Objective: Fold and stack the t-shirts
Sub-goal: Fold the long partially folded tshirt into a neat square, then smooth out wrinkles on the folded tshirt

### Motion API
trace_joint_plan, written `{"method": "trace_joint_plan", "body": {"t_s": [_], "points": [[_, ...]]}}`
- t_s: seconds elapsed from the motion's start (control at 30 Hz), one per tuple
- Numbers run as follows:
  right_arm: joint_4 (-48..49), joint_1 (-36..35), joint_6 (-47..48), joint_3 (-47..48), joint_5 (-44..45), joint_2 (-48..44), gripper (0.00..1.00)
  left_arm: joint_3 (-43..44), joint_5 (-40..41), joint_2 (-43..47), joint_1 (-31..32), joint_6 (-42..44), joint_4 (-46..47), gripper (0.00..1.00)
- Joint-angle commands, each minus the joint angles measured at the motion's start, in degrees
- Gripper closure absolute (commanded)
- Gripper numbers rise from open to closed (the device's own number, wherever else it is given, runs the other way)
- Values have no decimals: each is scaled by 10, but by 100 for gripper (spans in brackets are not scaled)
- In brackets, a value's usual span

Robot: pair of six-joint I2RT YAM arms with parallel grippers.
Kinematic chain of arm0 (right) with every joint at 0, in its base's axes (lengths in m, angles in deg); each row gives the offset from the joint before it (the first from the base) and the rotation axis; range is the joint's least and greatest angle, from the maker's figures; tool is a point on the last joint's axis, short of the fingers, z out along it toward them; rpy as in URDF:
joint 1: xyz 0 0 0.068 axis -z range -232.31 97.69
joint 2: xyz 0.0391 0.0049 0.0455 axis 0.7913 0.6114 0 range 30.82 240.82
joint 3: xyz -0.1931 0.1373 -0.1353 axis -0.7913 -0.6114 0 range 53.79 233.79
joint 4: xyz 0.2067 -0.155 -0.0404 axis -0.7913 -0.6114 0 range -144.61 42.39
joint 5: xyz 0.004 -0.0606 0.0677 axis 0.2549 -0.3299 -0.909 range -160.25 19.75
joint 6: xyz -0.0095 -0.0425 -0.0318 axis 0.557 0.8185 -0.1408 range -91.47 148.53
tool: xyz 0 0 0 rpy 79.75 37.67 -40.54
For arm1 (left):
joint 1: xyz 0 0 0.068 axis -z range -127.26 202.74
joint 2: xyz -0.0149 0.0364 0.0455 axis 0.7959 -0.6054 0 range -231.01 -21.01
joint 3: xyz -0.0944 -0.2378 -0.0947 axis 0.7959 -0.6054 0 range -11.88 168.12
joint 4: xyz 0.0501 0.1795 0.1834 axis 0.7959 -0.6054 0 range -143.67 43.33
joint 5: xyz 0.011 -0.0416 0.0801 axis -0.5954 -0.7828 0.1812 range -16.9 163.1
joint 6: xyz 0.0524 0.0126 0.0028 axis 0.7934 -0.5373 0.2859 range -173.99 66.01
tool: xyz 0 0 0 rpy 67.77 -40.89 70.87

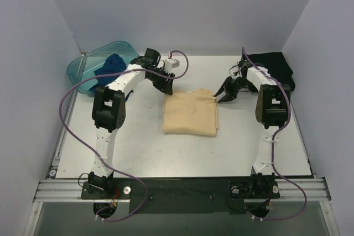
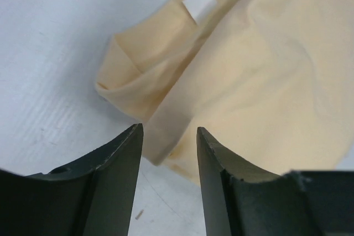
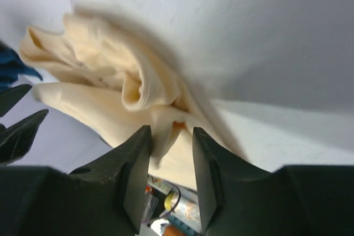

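Observation:
The pale yellow-tan t-shirt [image 1: 189, 113] lies folded in a rough square mid-table. My left gripper [image 1: 167, 88] is at its far left corner; in the left wrist view [image 2: 170, 134] the jaws are open with a folded edge of the shirt [image 2: 265, 70] between the tips. My right gripper [image 1: 224, 95] is at the far right corner; in the right wrist view [image 3: 171, 134] its jaws are open around a bunched fold of the shirt [image 3: 110, 75]. The black t-shirt [image 1: 274, 66] lies at the back right. The dark blue t-shirt [image 1: 110, 66] lies crumpled in the basin.
The teal translucent basin [image 1: 83, 73] stands at the back left corner. A white label [image 2: 198, 2] shows on the tan shirt. White walls close in the table on three sides. Both arm bases and a metal rail [image 1: 182, 187] line the near edge.

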Motion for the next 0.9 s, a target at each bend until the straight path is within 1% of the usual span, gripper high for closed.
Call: {"method": "trace_joint_plan", "body": {"t_s": [0.0,0.03,0.1,0.13,0.17,0.2,0.23,0.27,0.3,0.33,0.37,0.4,0.43,0.5,0.6,0.73,0.87], "points": [[48,33,-39,48,66,-1,66,46,68,-18,2,-85,125,44],[51,34,-28,55,80,-13,63,64,88,-20,-3,-89,125,43],[52,35,-5,64,95,-41,62,80,123,-21,-17,-115,125,42],[52,35,16,54,99,-54,62,88,128,-15,-23,-135,125,42],[53,29,25,43,117,-90,62,85,129,-8,-33,-142,123,42],[58,24,48,7,138,-114,63,78,130,11,-33,-146,117,43],[66,19,57,-14,148,-149,65,52,125,21,-32,-145,114,44],[72,-1,75,-60,160,-169,67,35,111,48,-29,-137,113,48],[82,-21,84,-80,163,-200,74,-11,84,61,-21,-134,113,52],[87,-32,93,-118,166,-210,79,-33,70,89,-16,-130,122,60],[104,-47,94,-136,164,-226,87,-80,46,101,-5,-128,129,65],[115,-56,94,-157,152,-229,91,-103,38,120,2,-124,141,71],[127,-67,91,-166,144,-225,95,-135,24,127,14,-120,148,71],[129,-75,76,-160,131,-197,100,-157,16,129,30,-97,153,74],[127,-75,57,-128,129,-146,100,-152,40,99,40,-91,158,74],[126,-68,26,-60,132,-55,100,-115,75,43,36,-123,187,73],[138,-50,-24,-24,144,-8,100,-52,112,-13,26,-165,186,69]]}}
